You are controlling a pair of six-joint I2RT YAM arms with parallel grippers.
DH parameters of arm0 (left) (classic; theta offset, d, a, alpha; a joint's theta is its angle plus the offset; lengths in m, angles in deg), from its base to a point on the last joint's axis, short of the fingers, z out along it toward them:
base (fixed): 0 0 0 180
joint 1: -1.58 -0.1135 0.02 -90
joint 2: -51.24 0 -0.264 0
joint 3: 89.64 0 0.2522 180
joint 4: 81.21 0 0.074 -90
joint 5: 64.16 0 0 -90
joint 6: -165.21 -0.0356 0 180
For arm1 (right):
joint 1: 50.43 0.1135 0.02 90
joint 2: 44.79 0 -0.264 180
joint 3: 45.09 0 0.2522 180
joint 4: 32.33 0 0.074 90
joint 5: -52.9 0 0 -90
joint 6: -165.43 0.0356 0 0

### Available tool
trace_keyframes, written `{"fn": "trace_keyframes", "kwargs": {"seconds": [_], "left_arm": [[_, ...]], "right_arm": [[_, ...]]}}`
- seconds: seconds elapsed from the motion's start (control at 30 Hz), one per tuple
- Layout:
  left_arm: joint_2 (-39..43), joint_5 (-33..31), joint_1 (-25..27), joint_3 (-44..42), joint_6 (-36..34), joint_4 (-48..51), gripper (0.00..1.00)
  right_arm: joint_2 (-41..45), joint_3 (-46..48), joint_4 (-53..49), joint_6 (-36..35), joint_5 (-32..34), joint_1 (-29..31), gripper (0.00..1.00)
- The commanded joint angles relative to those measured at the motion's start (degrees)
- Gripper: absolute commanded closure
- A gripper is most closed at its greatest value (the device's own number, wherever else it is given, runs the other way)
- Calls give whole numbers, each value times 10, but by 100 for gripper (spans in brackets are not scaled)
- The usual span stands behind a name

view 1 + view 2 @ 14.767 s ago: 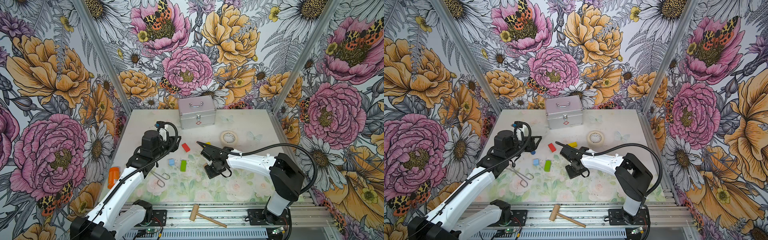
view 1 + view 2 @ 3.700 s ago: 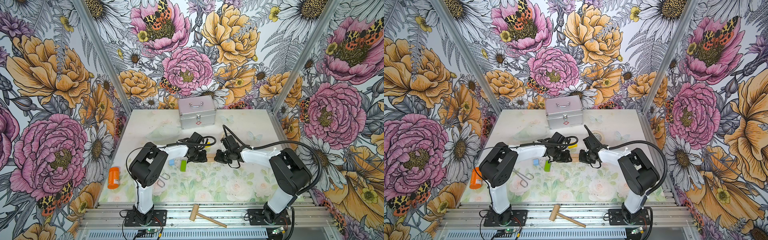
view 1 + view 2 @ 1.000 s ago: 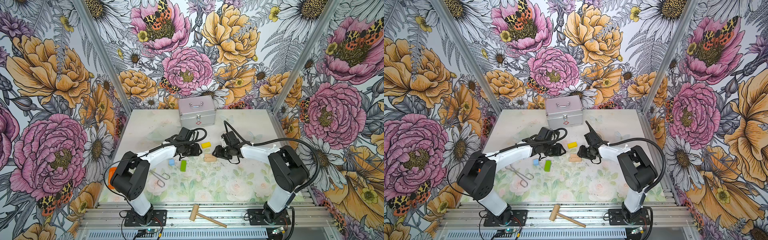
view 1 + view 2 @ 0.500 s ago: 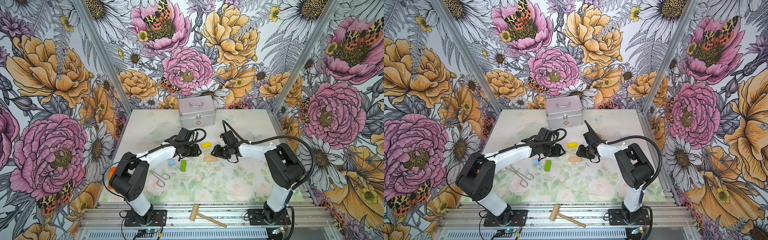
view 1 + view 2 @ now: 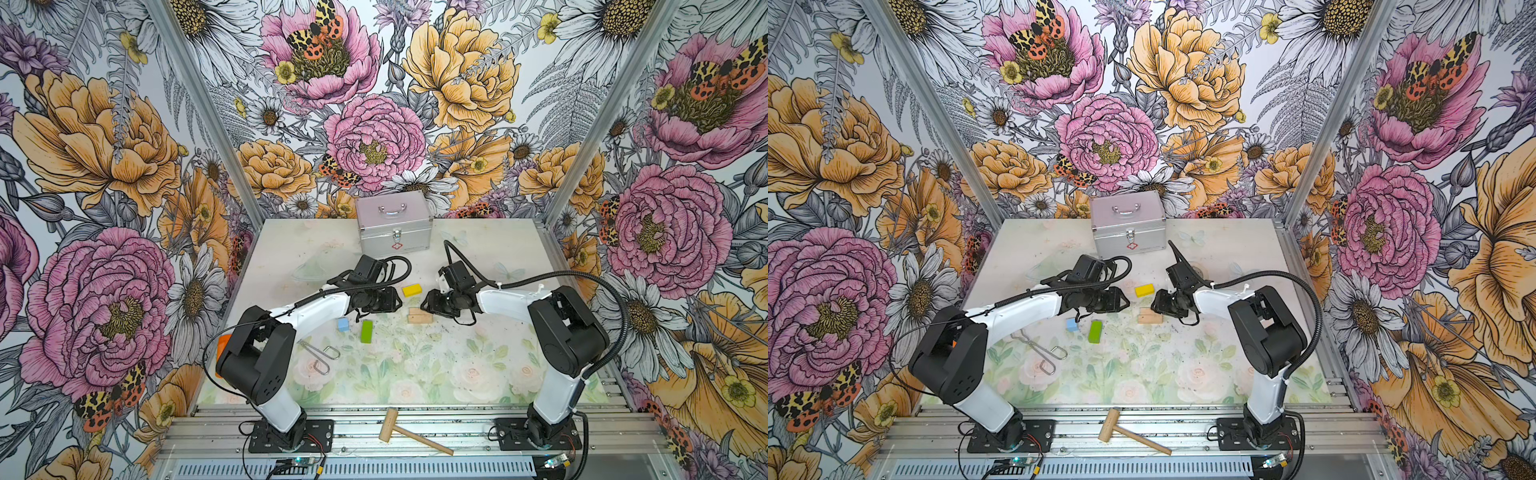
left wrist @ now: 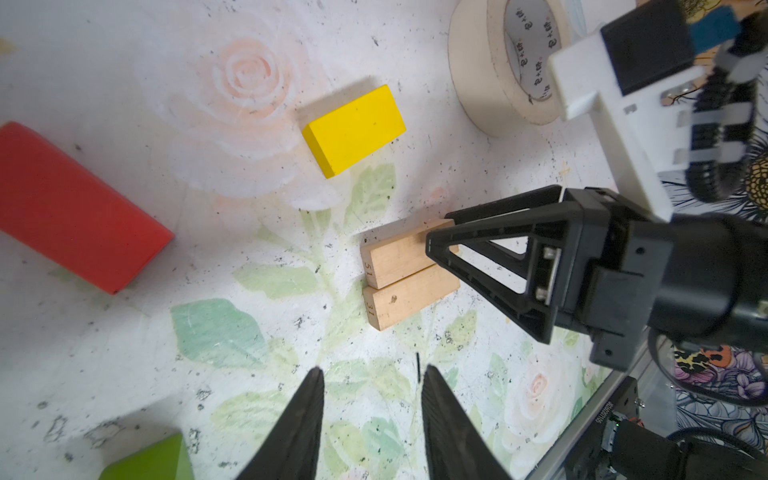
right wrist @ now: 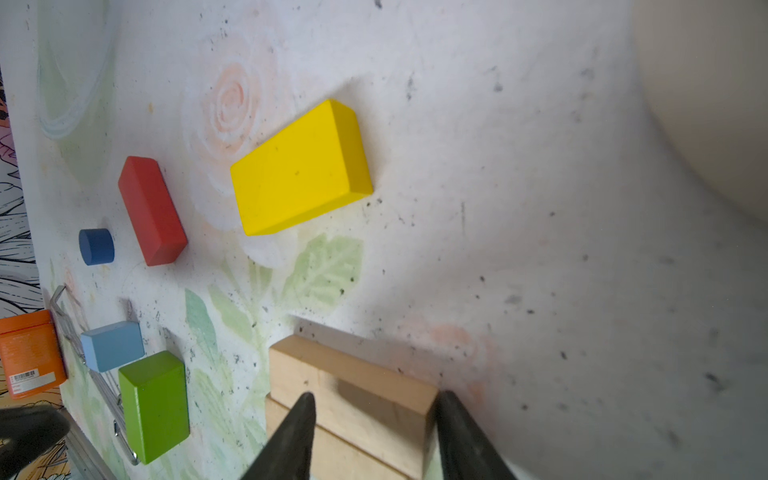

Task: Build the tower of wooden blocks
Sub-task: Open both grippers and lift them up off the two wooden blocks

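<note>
Tan bars (image 5: 419, 314), 2 of them, lie flat mid-table, touching side by side. The right gripper (image 7: 374, 395) sits over the far bar's right end with its fingers apart; I cannot tell if they pinch it. The left gripper (image 6: 370, 370) hovers just left of the bars, jaws apart and empty. The yellow bar (image 5: 412, 290) lies just beyond them, and the green bar (image 5: 366, 331) is nearer, to the left.

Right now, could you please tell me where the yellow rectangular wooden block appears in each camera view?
Top view: yellow block between the silver metal case and the paired tan wooden bars.
Top view: yellow block likewise between case and tan bars.
Left wrist: yellow block between the red wooden bar and the cream tape roll.
Right wrist: yellow block beside the red bar, beyond the tan bars.
Shared landmark: the tan bars.
</note>
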Motion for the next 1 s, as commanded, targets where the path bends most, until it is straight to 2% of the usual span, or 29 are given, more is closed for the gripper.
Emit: {"fn": "trace_keyframes", "kwargs": {"seconds": [0.0, 0.97], "left_arm": [[15, -12, -5, -8, 3, -8, 59], [16, -13, -6, -9, 3, -10, 59]], "right_arm": [[-14, -11, 14, 7, -7, 4, 50], [5, 8, 14, 16, -6, 8, 50]]}}
